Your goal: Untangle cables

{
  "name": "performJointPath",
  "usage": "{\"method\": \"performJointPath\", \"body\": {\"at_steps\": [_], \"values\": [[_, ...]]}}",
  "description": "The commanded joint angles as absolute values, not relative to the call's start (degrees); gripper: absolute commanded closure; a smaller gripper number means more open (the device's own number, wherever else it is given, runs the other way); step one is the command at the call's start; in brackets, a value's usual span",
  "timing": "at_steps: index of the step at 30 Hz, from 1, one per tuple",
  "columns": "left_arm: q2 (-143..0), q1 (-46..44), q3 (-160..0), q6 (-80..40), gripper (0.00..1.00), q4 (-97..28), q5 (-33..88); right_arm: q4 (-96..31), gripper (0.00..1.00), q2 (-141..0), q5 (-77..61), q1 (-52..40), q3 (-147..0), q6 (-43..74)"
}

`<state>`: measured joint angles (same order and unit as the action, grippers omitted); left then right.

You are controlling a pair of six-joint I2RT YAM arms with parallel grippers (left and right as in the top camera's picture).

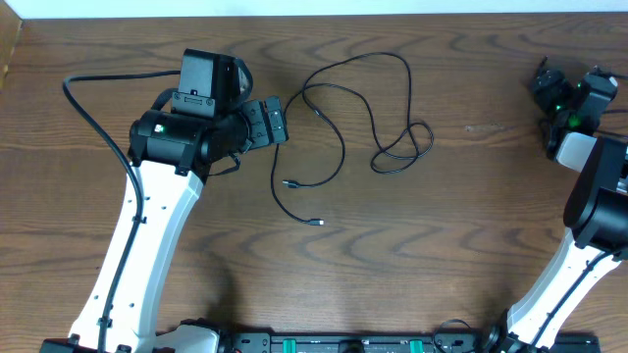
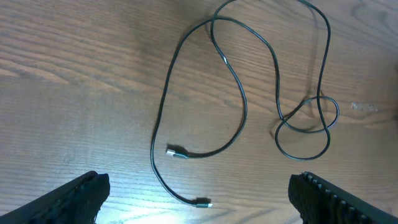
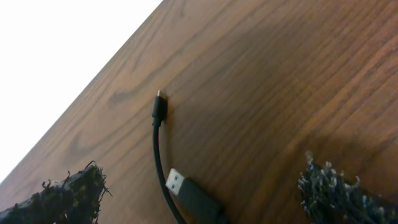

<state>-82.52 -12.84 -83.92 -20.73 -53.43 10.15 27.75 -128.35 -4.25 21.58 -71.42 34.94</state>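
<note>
A long thin black cable (image 1: 339,147) lies in loose loops on the wooden table's middle, crossing itself in a small knot-like loop (image 1: 404,147) on the right. Its two plug ends (image 1: 290,183) (image 1: 318,224) lie close together. My left gripper (image 1: 279,121) hovers open just left of the cable. In the left wrist view the same cable (image 2: 239,93) spreads ahead of the left gripper (image 2: 199,190), one plug (image 2: 203,203) between the fingers. My right gripper (image 3: 202,180) is open at the far right (image 1: 546,86) over a second short black cable (image 3: 157,146) with a USB plug (image 3: 194,194).
The table's far edge (image 1: 392,18) runs along the top, close to the right gripper. Thick black robot wiring (image 1: 88,108) arcs by the left arm. Both arm bases stand at the front edge (image 1: 334,343).
</note>
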Motion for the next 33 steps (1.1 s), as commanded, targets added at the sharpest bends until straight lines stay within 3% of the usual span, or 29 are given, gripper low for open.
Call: {"method": "performJointPath", "body": {"at_steps": [1, 16, 33], "values": [[-82.7, -12.6, -84.6, -20.3, 0.03, -53.6, 9.8, 26.8, 0.01, -131.7, -3.2, 22.2, -71.5, 38.8], [-82.7, -12.6, -84.6, -20.3, 0.03, -53.5, 9.8, 20.1, 0.01, -131.1, -16.8, 26.9, -71.5, 38.7], [-82.7, -12.6, -84.6, -20.3, 0.03, -54.2, 9.8, -2.2, 0.01, -115.0, -11.5, 30.4, -71.5, 26.2]]}}
